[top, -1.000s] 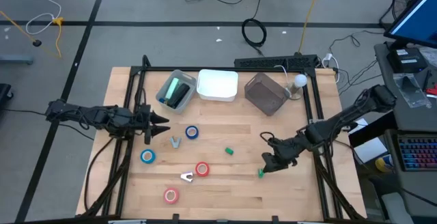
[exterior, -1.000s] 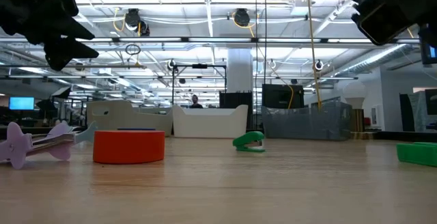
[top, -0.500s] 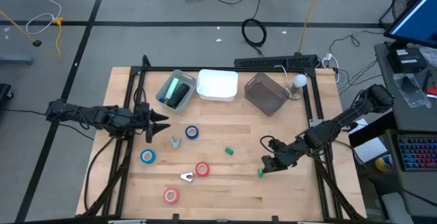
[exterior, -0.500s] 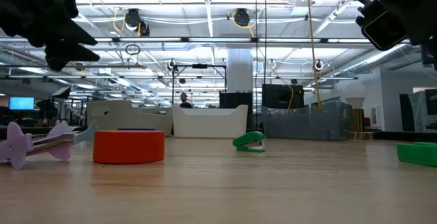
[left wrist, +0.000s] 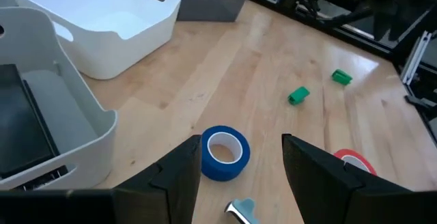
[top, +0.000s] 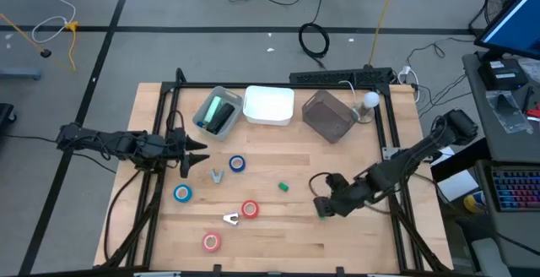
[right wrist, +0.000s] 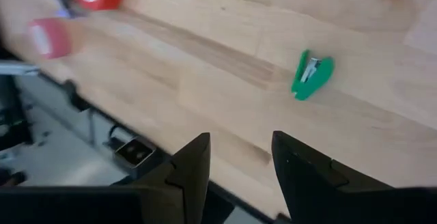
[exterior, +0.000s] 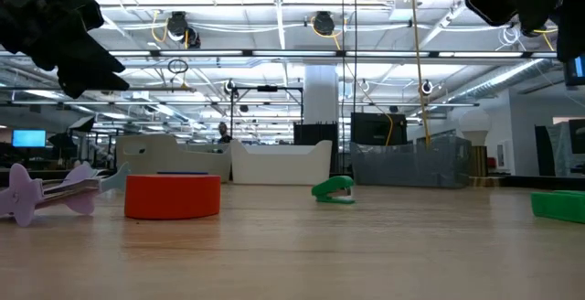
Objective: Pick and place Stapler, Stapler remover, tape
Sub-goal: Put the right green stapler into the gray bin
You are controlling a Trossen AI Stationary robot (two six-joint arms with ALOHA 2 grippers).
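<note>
My right gripper (top: 321, 201) hangs open above the near right part of the table, over a small green stapler (right wrist: 312, 74) that lies flat on the wood ahead of its fingers. A second green stapler (top: 284, 187) lies further left. Two blue tape rolls (top: 237, 164) (top: 182, 193), a red one (top: 250, 209) and a pink one (top: 211, 241) lie flat, with two stapler removers (top: 217, 176) (top: 230, 219) among them. My left gripper (top: 201, 151) waits open at the left, above the table, pointing at the blue tape (left wrist: 224, 152).
Three bins stand along the far edge: a grey one (top: 217, 112) holding a green and a black thing, a white one (top: 268, 105), and a dark see-through one (top: 327, 115). A black frame (top: 388, 154) borders the table. Bare wood lies at the near right.
My right gripper has gone toward the table's left edge, tipping as it went, and stays open. The staplers, tape rolls and removers lie where they were.
</note>
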